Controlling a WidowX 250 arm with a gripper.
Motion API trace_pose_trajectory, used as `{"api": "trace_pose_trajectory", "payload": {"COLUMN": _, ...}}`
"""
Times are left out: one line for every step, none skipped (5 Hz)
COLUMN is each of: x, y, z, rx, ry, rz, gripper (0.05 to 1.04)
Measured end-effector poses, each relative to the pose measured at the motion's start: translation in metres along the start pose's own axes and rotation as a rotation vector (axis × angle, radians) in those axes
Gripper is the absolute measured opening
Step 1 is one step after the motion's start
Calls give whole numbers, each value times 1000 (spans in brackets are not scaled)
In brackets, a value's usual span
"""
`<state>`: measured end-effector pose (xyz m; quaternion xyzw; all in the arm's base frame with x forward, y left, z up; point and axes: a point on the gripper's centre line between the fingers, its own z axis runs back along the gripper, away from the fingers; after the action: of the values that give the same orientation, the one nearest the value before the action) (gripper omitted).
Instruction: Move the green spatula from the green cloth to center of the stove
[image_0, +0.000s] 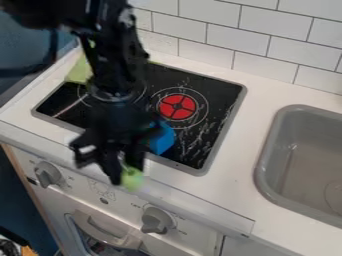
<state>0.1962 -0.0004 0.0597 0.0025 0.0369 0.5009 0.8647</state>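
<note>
the green spatula, pale yellow-green with a rounded end, is held between the fingers of the black gripper, near the counter's front edge.

Bright, diffuse light is falling on the counter and tiles. Pale streaks, possibly glare, are crossing the right side of the stove. Soft shading is lining the sink. The arm is rendering near-black, its surface detail merging into shadow.
</note>
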Motion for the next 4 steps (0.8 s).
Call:
{"api": "trace_pose_trajectory", "payload": {"x": -17, "y": -8, "z": 0, "rx": -8, "ry": 19, "rz": -40, "gripper": 327}}
{"api": "trace_pose_trajectory", "payload": {"x": -19, "y": -12, "z": -1, "rx": -17, "ry": 18, "rz": -40, "gripper": 326}}
{"api": "trace_pose_trajectory", "payload": {"x": -12, "y": -23, "z": -6, "rx": -5, "ry": 18, "rz": -16, "gripper": 327}}
{"api": "trace_pose_trajectory", "payload": {"x": -5, "y": -37, "z": -5, "rx": -13, "ry": 15, "rz": 2, "gripper": 327}}
